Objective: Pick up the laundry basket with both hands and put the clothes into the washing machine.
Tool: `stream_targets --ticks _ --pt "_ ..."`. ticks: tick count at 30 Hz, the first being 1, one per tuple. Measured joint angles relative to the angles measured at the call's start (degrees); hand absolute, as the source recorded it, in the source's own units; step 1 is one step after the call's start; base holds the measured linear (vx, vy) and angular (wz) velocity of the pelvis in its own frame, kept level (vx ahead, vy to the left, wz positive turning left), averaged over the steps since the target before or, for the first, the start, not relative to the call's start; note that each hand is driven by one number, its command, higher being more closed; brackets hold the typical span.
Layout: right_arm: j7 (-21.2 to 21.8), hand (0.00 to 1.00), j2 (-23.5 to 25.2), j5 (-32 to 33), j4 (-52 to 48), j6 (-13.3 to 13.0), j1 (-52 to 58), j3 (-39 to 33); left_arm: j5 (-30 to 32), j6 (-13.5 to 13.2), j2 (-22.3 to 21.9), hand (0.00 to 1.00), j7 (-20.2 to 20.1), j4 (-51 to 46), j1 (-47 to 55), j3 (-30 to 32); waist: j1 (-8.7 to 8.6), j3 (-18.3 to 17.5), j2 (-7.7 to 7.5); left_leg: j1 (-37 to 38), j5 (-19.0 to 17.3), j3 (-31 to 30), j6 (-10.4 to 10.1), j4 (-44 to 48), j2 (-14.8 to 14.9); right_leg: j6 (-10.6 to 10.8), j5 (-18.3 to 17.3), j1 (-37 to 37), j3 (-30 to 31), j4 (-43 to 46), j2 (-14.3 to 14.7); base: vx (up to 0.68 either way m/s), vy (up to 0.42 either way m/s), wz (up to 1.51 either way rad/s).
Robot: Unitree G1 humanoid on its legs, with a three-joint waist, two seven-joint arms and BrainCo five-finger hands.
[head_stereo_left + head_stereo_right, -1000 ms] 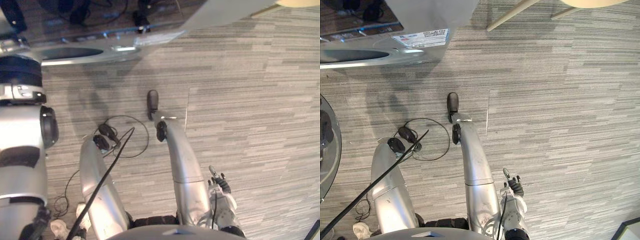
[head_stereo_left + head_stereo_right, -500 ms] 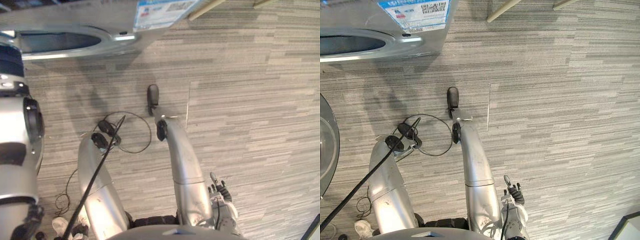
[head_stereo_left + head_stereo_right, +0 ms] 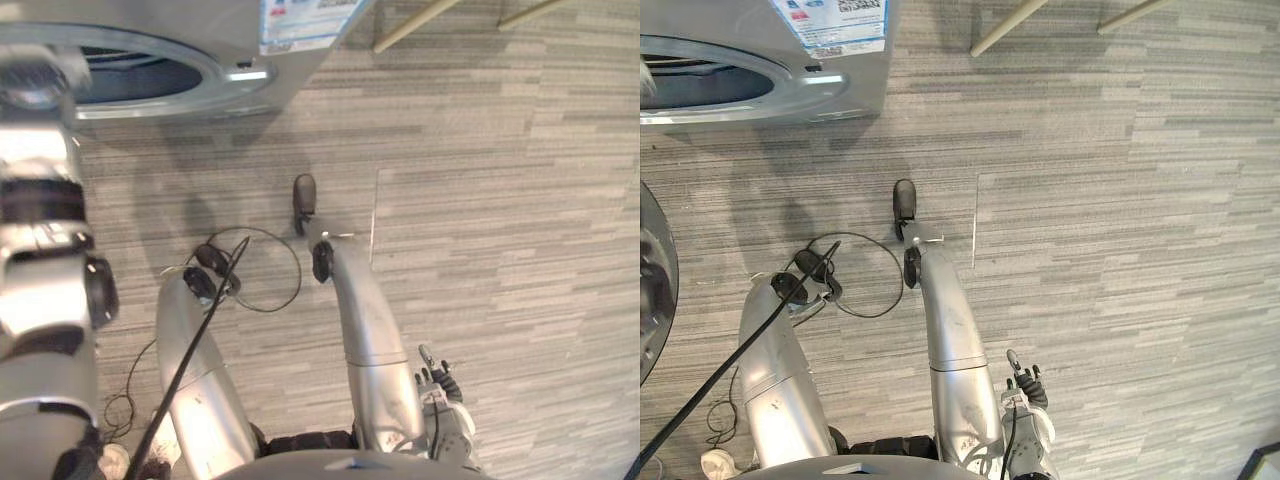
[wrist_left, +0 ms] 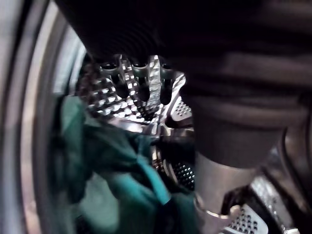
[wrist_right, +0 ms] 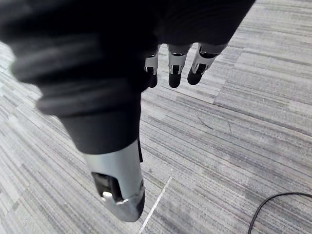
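Left wrist view: left hand, fingers loose and empty, in the drum beside teal clothes. The right hand hangs slack. Clothes likely want pushing deeper.

Light falls bright and even on the grey floor past the right hand, and the hand's ribbed cover stands almost black against it. Around the left hand all is dim. The drum beyond its fingers throws small hard glints off the punched steel, and the green clothes beside the thumb lie in gloom. The door ring carries a pale sheen.
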Motion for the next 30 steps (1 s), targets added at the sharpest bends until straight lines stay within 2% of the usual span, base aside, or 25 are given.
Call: stream_targets --ticks 4,5,6,8,10,11,13,17,19,22,26,28,30 --pt "-0.1 0.0 0.1 -0.5 0.2 1.8 -0.1 -0.8 -5.5 -1.3 -7.0 0.0 -1.1 -7.2 16.8 0.5 0.94 0.0 0.02 6.3 1.6 0.5 -0.5 -4.4 -1.1 0.1 0.3 6.5 -0.1 -3.6 -0.2 -0.06 -0.043 0.21" --pt "-0.1 0.0 0.2 -1.3 0.3 2.5 -0.1 -1.6 -7.7 -2.1 -10.0 0.0 -1.7 -8.1 21.4 0.5 1.3 0.0 0.05 9.1 2.2 1.0 -0.2 -6.5 -1.6 0.1 0.3 9.0 -0.1 -4.9 -0.5 -0.05 -0.101 0.34" --pt "-0.1 0.0 0.1 -2.8 0.7 3.2 -0.1 -2.1 -10.5 -3.0 -13.5 0.0 -3.2 -8.1 26.7 0.5 1.76 -0.1 0.16 12.7 3.4 1.2 -0.4 -9.6 -2.5 0.2 0.5 12.6 -0.1 -7.1 -0.8 -0.05 -0.112 0.37" --pt "0.0 0.0 -0.3 -5.0 2.4 4.1 -0.1 -2.8 -12.9 -3.3 -17.9 0.0 -5.4 -7.4 32.6 0.2 2.45 -0.1 0.2 18.4 4.4 1.4 -1.3 -13.9 -3.7 0.2 0.7 18.5 -0.3 -10.8 -0.9 -0.01 -0.091 0.31" --pt "0.0 0.0 -0.7 -7.0 4.6 5.0 -0.1 -3.8 -14.5 -3.4 -21.6 0.0 -7.3 -6.3 37.1 -0.3 2.71 -0.1 0.28 24.2 5.9 1.5 -1.2 -18.5 -5.1 0.6 1.3 24.4 -0.8 -14.1 -1.5 0.06 -0.065 0.39" --pt "0.0 0.0 -1.1 -8.2 6.2 5.5 -0.1 -4.6 -14.9 -3.8 -24.3 0.0 -8.5 -4.5 40.2 -0.8 2.8 -0.7 0.87 28.4 6.9 1.7 -1.2 -21.4 -5.8 0.7 1.4 28.8 -1.3 -16.3 -1.7 0.11 -0.037 0.46" --pt "0.0 0.0 -1.9 -9.5 8.4 6.3 -0.1 -5.4 -16.0 -4.2 -28.0 0.0 -9.6 -0.5 44.1 -0.6 3.21 -2.6 1.36 34.3 8.2 2.6 -1.2 -26.0 -7.0 0.9 1.9 34.2 -1.3 -19.7 -2.1 0.12 -0.007 0.28" --pt "0.0 0.0 -2.0 -13.9 11.6 6.8 -0.1 -8.3 -16.5 -4.5 -34.6 0.0 -11.4 9.6 51.9 1.8 3.32 -9.5 3.45 47.5 11.6 5.4 -1.3 -38.1 -9.7 2.0 3.8 46.3 -1.2 -28.9 -2.7 0.18 0.026 0.11" --pt "0.1 0.0 -1.7 -16.3 14.1 7.3 0.0 -9.9 -14.0 -4.5 -37.9 0.0 -12.8 15.6 56.3 5.9 3.11 -15.4 4.87 54.8 13.4 6.7 -1.5 -45.5 -11.0 2.9 4.6 53.1 -1.2 -34.4 -2.7 0.19 0.051 0.06" --pt "0.1 0.0 -1.4 -18.0 15.2 7.6 -0.3 -11.4 -11.8 -4.5 -40.0 0.0 -13.6 21.3 58.4 10.8 3.54 -19.9 6.53 60.4 14.8 7.6 -1.9 -50.4 -11.5 3.3 5.5 58.8 -1.5 -38.6 -2.5 0.18 0.064 0.07" --pt "0.2 0.0 -0.4 -18.8 16.0 7.7 -1.1 -13.0 -9.2 -4.4 -40.8 0.0 -13.5 23.6 59.4 17.3 4.46 -20.9 6.48 64.0 14.6 7.5 -1.7 -50.3 -10.7 3.1 4.7 63.4 -1.6 -40.1 -1.6 0.1 0.063 0.09" --pt "0.2 0.0 -0.2 -20.6 16.9 7.7 -2.1 -13.4 -7.2 -4.4 -40.7 0.0 -13.5 24.0 59.8 20.4 4.61 -21.2 5.9 62.7 14.6 7.2 -1.1 -43.0 -10.0 3.0 3.5 64.6 -2.2 -39.4 -1.8 0.03 0.021 0.16" --pt "0.2 0.0 -0.7 -20.7 18.4 7.7 -2.8 -12.8 -5.4 -4.4 -40.4 0.0 -13.4 24.0 59.9 21.9 4.93 -21.2 5.56 58.5 16.8 4.6 1.8 -30.6 -8.6 3.1 2.6 67.0 -2.2 -38.6 -2.2 -0.01 -0.003 0.04"
